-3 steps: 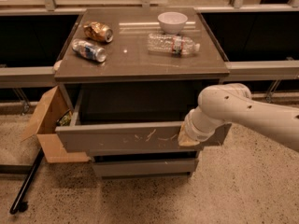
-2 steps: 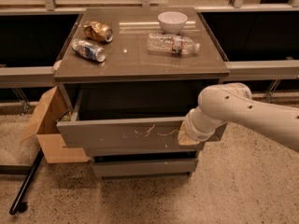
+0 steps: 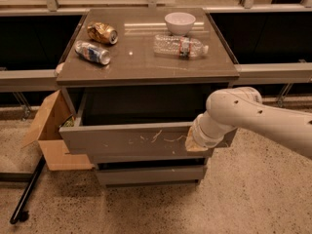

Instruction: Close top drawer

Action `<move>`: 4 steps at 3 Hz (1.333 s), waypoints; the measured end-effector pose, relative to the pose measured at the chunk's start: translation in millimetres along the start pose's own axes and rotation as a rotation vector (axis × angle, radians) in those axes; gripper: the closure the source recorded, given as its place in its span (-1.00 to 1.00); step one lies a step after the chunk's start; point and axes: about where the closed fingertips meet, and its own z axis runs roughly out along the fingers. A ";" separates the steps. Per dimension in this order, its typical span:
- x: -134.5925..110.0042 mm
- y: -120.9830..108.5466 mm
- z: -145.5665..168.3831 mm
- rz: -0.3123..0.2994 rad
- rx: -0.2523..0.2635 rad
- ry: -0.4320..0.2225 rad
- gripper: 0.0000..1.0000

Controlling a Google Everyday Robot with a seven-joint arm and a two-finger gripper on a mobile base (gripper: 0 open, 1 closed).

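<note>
The top drawer is a wide grey drawer pulled out of the cabinet, with pale squiggly scratches on its flat front. My gripper is at the right end of the drawer front, pressed against it, hidden behind the white wrist of my arm. The arm comes in from the right.
The cabinet top carries a crushed gold can, a crushed blue and silver can, a clear plastic bottle and a white bowl. An open cardboard box stands at the left. A black pole lies on the floor. A lower drawer front sits below.
The drawer front and my arm are about where they were, and my gripper is opening.
</note>
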 end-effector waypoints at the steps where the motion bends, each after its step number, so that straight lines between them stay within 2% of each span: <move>1: 0.0 0.0 0.0 0.000 0.000 0.000 -0.75; 2: 0.0 0.0 0.0 0.000 0.000 0.000 -1.00; 3: -0.2 -1.6 0.6 -0.001 -0.001 -0.001 -1.00; 4: -2.6 -22.5 6.9 -0.013 -0.006 -0.019 -1.00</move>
